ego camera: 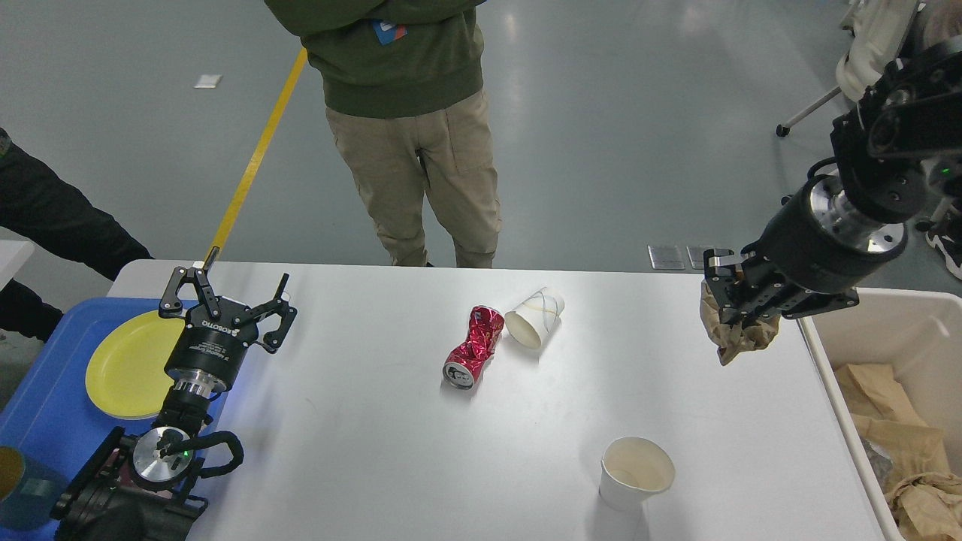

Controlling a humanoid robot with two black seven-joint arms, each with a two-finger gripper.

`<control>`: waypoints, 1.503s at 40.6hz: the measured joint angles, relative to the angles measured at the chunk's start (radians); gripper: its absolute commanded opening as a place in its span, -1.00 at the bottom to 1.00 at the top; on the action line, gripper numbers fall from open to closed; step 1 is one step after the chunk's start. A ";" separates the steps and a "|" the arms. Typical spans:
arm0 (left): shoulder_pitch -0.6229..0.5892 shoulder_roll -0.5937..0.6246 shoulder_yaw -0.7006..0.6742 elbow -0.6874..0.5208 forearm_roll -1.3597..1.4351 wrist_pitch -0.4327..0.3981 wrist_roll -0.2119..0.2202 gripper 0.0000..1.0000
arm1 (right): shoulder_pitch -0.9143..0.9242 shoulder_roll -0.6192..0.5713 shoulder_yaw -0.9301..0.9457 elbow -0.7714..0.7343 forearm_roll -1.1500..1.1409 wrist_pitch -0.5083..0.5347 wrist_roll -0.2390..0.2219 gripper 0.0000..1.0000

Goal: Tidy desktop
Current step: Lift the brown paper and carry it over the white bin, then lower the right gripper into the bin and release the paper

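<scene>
The white desktop (361, 451) fills the lower part of the head view. A crushed red can (474, 346) lies at its middle, with a paper cup (535, 317) on its side right beside it. Another paper cup (636, 471) stands upright near the front. My right gripper (733, 319) hangs above the desktop's right edge, shut on a crumpled brown paper wad (735, 336). My left gripper (225, 300) stands open at the left edge, fingers spread and holding nothing.
A blue tray (45, 421) at the left holds a yellow plate (131, 364). A beige bin (894, 376) at the right contains crumpled brown paper. A person (409, 128) stands behind the table, and an office chair (864, 68) is at the far right.
</scene>
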 measured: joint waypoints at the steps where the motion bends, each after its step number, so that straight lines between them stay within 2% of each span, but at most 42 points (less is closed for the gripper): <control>1: 0.000 0.000 0.000 0.000 0.000 0.000 0.000 0.92 | -0.002 -0.010 -0.008 -0.004 0.001 -0.002 -0.001 -1.00; 8: 0.000 0.000 0.000 0.000 0.000 0.000 0.000 0.92 | -0.047 -0.081 -0.103 -0.053 0.002 -0.032 -0.004 -1.00; 14: 0.000 0.000 0.000 0.000 0.000 0.000 0.000 0.92 | -0.162 -0.220 -0.180 -0.161 -0.009 -0.079 -0.013 -1.00; 15: 0.000 0.000 0.000 0.000 0.000 -0.001 0.000 0.92 | -0.219 -0.277 -0.189 -0.220 -0.013 -0.085 -0.017 -1.00; 18: 0.000 0.000 0.000 0.000 0.000 -0.001 0.000 0.92 | -0.307 -0.338 -0.191 -0.311 -0.016 -0.089 -0.019 -1.00; 19: 0.000 0.000 0.000 0.000 0.000 -0.001 0.000 0.92 | -0.385 -0.375 -0.190 -0.385 -0.016 -0.092 -0.021 -1.00; 25: 0.000 0.000 0.000 0.000 0.000 -0.001 0.000 0.92 | -0.648 -0.457 -0.121 -0.611 -0.012 -0.127 -0.021 -1.00; 28: 0.000 0.000 0.000 0.000 0.000 -0.001 0.000 0.92 | -0.850 -0.478 -0.027 -0.719 -0.005 -0.196 -0.022 -1.00; 30: 0.000 0.000 0.000 0.000 0.000 -0.001 0.000 0.92 | -0.994 -0.482 0.056 -0.791 -0.001 -0.255 -0.021 -1.00; 36: 0.000 0.000 0.000 0.000 0.000 -0.001 0.000 0.92 | -1.265 -0.477 0.219 -0.961 0.000 -0.352 -0.021 -1.00; 40: 0.000 0.000 0.000 0.000 0.000 -0.001 0.000 0.92 | -1.433 -0.440 0.303 -1.097 0.001 -0.380 -0.022 -1.00; 48: 0.000 0.000 0.000 0.000 0.000 -0.001 0.000 0.92 | -1.749 -0.287 0.451 -1.418 0.004 -0.388 -0.019 -1.00; 53: 0.000 0.000 0.000 0.000 0.000 -0.001 0.000 0.92 | -1.841 -0.218 0.502 -1.519 0.004 -0.402 -0.019 -1.00; 61: 0.000 0.000 0.000 0.000 0.000 -0.001 0.000 0.92 | -1.891 -0.161 0.515 -1.545 0.003 -0.466 -0.026 -1.00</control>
